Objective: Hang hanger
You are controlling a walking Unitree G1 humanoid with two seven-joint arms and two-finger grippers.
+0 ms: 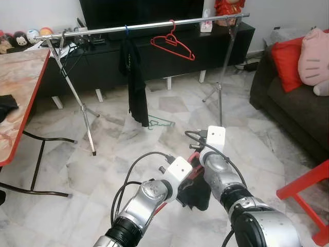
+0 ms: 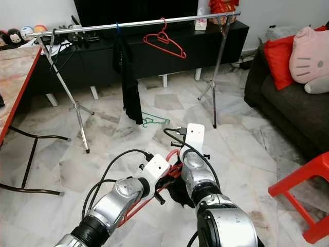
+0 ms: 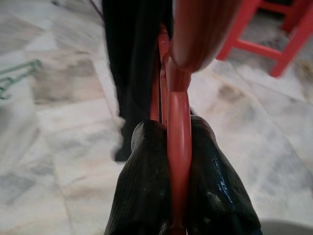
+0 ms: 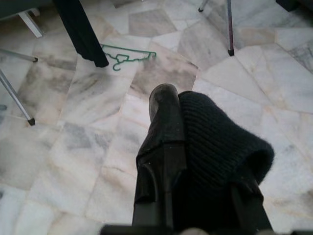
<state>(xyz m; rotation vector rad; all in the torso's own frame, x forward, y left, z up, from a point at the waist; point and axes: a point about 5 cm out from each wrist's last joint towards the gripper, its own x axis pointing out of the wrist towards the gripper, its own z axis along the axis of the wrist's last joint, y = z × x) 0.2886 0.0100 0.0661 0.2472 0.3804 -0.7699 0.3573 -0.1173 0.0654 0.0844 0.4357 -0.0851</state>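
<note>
Both arms meet low: left pincer [image 3: 178,147] clamps red hanger [image 3: 178,112], right pincer [image 4: 195,142] grips black cloth [image 4: 220,142].

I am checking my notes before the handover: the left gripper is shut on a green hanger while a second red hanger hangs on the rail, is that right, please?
Not quite: the hanger in the left gripper is red, as the left wrist view shows. The green hanger lies on the floor under the rail. The rest stands: the gripper is shut on it, and a second red hanger hangs on the rail.
</note>
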